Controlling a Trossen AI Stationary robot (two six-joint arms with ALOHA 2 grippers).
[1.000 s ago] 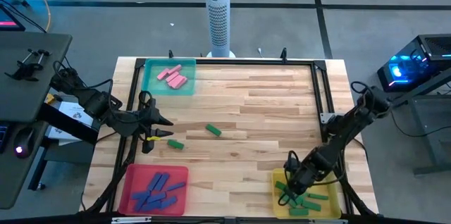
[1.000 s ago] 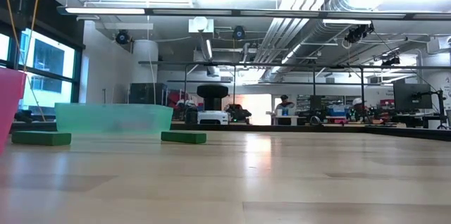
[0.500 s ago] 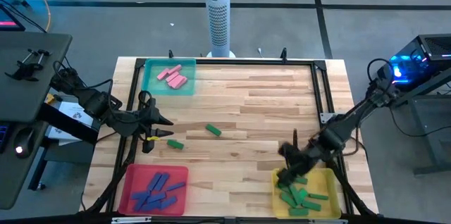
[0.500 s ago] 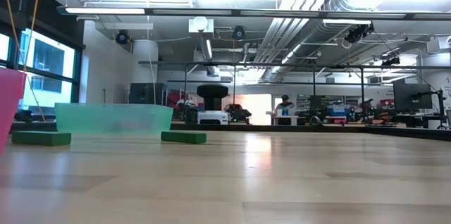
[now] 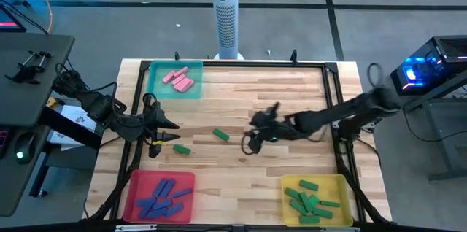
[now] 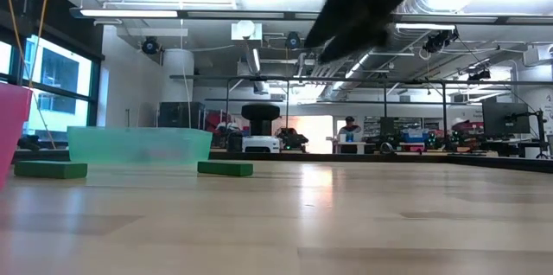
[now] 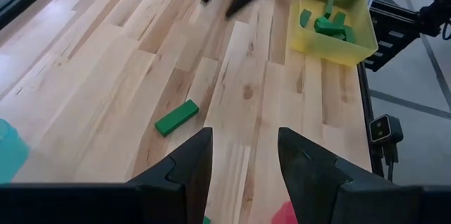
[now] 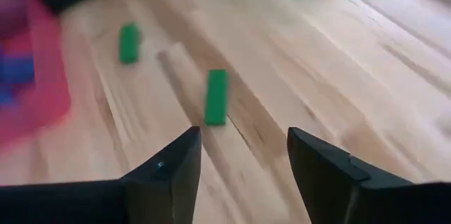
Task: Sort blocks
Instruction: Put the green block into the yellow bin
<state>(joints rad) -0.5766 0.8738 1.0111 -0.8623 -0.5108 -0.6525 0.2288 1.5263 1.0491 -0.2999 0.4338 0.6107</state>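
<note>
Overhead, sorting was nearly done: pink blocks [image 5: 179, 78] lay in the teal tray [image 5: 155, 87], blue blocks [image 5: 161, 195] in the red tray [image 5: 133, 187], green blocks [image 5: 307, 197] in the yellow tray [image 5: 333, 186]. Two green strays [image 5: 220, 135] lay mid-table. The right gripper [image 5: 254, 141] hung just right of them.

From the right wrist, its fingers [image 8: 163, 175] stood apart, empty, over the nearer stray [image 8: 215, 96].

From the left wrist, the waiting left gripper [image 7: 243, 162] was also apart, empty.

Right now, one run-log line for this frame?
stage: reaching for next block | right gripper: open, empty, near green block | left gripper: open, waiting by second green block | yellow tray: green blocks
</note>
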